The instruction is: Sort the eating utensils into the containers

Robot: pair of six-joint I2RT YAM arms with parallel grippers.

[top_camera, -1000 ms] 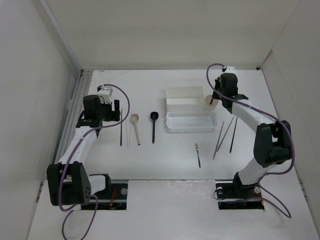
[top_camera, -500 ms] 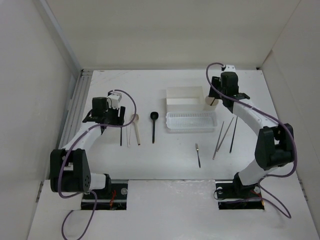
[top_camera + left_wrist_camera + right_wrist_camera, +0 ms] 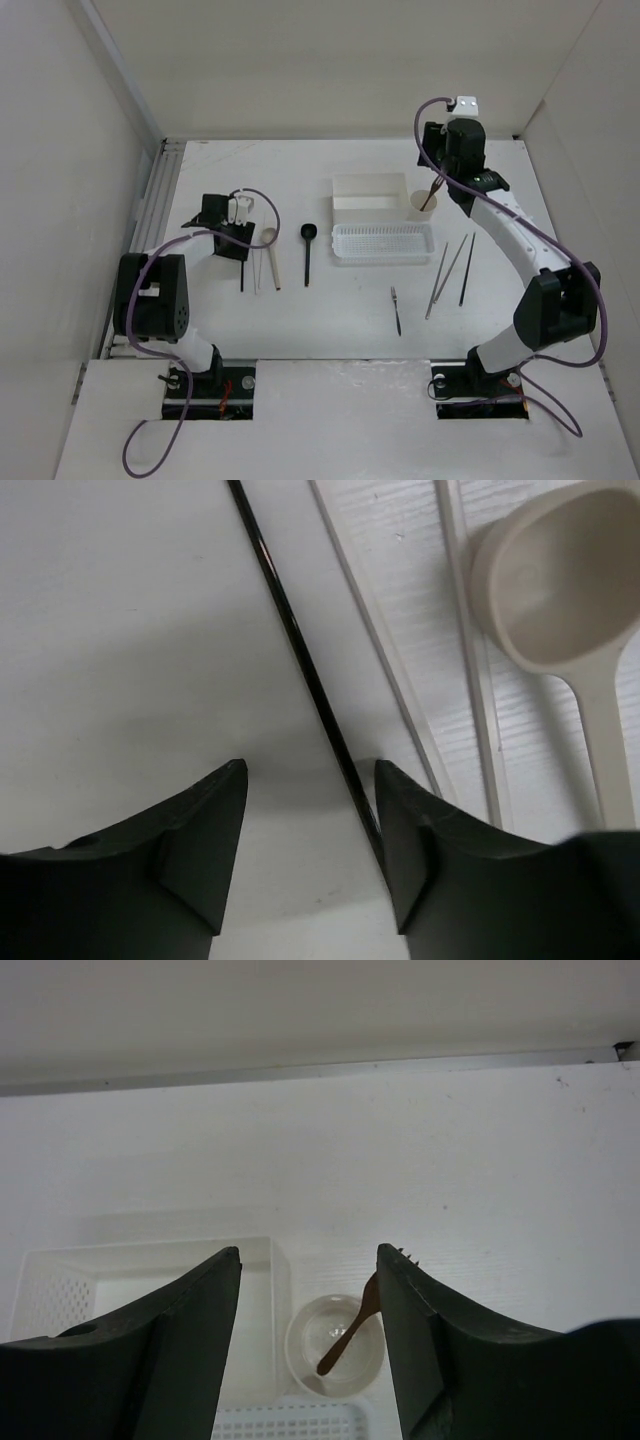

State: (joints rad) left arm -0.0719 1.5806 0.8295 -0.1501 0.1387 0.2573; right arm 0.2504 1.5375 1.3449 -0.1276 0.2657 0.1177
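My left gripper (image 3: 236, 240) is open and low over the far end of a thin black stick (image 3: 242, 265). In the left wrist view the black stick (image 3: 300, 660) runs between my fingers, close against the right finger (image 3: 410, 830). Two pale sticks (image 3: 395, 680) and the beige spoon (image 3: 555, 600) lie just right of it. A black spoon (image 3: 307, 250) lies further right. My right gripper (image 3: 443, 180) is open and empty above the round beige cup (image 3: 335, 1345), which holds a small dark fork (image 3: 350, 1330).
The white box (image 3: 370, 190) stands left of the cup (image 3: 421, 206), with the perforated basket tray (image 3: 382, 243) in front of both. Three thin sticks (image 3: 452, 268) and another small dark fork (image 3: 396, 310) lie at the front right. White walls enclose the table.
My left gripper has swung right and down onto the end of the black stick. My right gripper has risen from the cup, and the fork stays in the cup.
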